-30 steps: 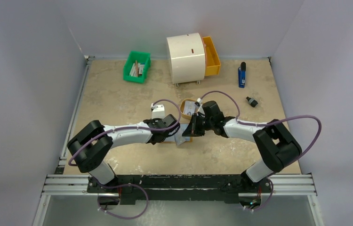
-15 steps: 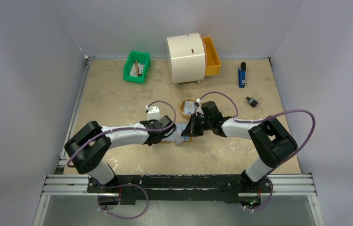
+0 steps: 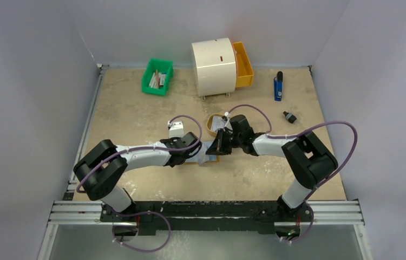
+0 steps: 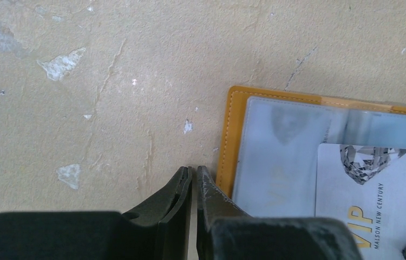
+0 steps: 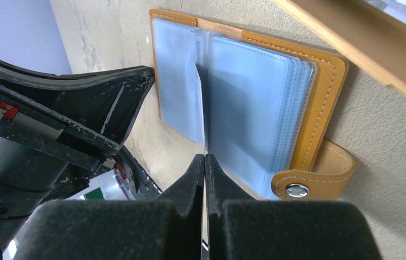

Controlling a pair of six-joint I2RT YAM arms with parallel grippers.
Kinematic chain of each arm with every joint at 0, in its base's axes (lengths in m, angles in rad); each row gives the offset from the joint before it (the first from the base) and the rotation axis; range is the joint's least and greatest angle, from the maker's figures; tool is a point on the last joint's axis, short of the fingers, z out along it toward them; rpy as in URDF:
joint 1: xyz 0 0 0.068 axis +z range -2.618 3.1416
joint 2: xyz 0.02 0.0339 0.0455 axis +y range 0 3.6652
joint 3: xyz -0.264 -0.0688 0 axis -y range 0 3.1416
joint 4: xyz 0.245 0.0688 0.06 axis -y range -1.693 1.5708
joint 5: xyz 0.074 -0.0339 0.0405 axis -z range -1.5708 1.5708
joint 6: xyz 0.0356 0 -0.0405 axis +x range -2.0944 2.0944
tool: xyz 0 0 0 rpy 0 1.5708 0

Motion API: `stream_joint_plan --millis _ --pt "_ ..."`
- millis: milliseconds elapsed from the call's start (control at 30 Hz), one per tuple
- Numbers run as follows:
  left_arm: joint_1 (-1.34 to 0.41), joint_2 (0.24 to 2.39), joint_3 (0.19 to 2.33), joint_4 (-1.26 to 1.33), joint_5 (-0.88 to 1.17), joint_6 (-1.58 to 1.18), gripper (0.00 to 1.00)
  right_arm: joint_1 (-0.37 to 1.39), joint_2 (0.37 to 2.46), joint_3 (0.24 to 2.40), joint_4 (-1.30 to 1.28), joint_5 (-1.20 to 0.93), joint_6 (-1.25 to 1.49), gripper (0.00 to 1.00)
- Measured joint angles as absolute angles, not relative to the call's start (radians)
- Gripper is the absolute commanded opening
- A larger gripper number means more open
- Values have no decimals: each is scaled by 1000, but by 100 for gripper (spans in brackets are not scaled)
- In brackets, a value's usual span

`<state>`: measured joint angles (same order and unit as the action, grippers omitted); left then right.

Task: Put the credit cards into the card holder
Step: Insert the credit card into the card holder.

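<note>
Top view: my left claw (image 3: pixel 194 154) and right claw (image 3: pixel 215 147) meet over the open card holder (image 3: pixel 206 158), near the middle of the desk (image 3: pixel 136 114).

Left wrist view: my left claw is clenched on nothing, its tips touching the holder's orange edge. 1 white credit card (image 4: pixel 374 184) overlaps the clear sleeves.

Right wrist view: my right claw grips that card, seen edge-on against the sleeves.

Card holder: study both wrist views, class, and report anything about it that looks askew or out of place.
One white credit card sticks out over the open card holder, most of it outside any sleeve, pinched in the shut right gripper. The shut left gripper rests at the holder's edge.
</note>
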<state>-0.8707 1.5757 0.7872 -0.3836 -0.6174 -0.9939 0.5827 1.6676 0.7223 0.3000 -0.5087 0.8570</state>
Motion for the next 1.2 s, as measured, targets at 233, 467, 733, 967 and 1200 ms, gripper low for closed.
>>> stream_joint_plan --millis 233,467,733,967,1200 --pt "-871 1576 787 -368 -604 -992 6 583 1684 725 310 -514 874 0" --pt "-870 1576 787 -361 -598 -991 6 583 1713 733 331 -520 883 0" --pt "-870 1576 787 -360 -596 -991 6 588 1715 747 335 -518 884 0" --pt "-870 1576 787 -359 -595 -985 6 589 1715 747 313 -480 891 0" --pt "-865 1576 787 -360 -595 -985 5 589 1702 728 283 -456 892 0"
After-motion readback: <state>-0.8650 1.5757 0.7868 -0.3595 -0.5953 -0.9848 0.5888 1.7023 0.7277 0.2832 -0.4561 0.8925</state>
